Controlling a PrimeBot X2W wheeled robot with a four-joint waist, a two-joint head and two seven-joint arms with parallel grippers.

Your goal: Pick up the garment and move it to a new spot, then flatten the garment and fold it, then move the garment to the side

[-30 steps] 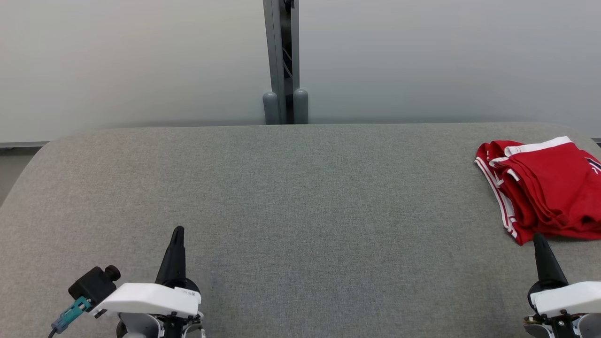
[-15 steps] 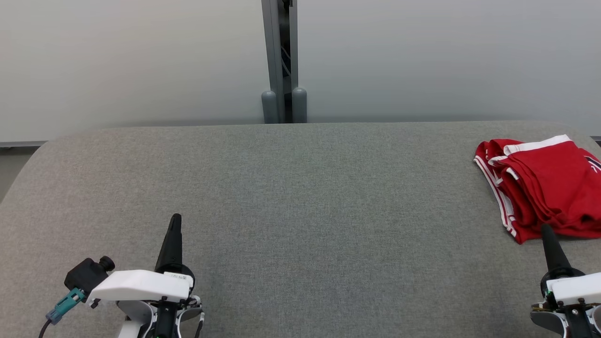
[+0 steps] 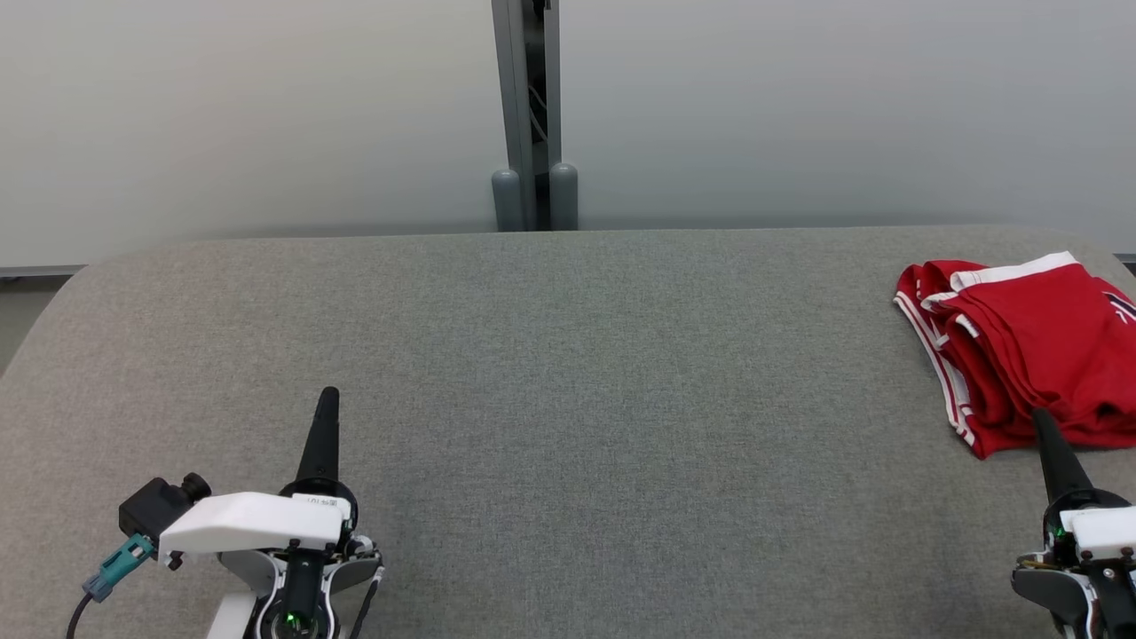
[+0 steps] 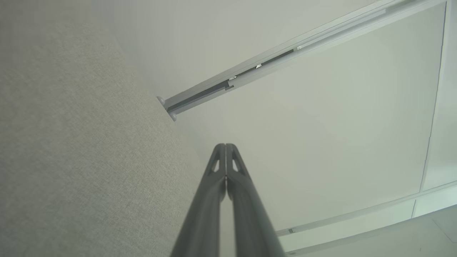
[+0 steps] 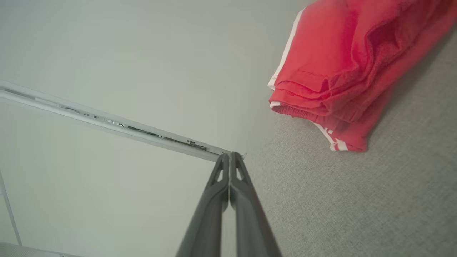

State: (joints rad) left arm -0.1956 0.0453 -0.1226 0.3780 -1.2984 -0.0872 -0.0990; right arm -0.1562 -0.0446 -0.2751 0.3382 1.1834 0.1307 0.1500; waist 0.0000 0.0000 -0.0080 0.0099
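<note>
The grey worktop (image 3: 568,373) carries one thing, the red garment (image 3: 1029,355) with white stripes. It lies in a folded stack of several layers at the worktop's right side, partly cut off by the right border of the head view.

In the last second the garment has not moved, and the head view has shifted only a little. The change is in the arms. The right gripper (image 3: 1041,417) has come closer to the garment, and its tip now stands over the garment's near hem in the head view. In the right wrist view the garment lies apart from it, so it does not seem to touch. The left gripper (image 3: 329,395), far to the left of the garment, has also advanced. Both grippers are fully closed and hold nothing.

A folded garment at the side fits the finished task. It also fits a bundle waiting to be picked up.
</note>
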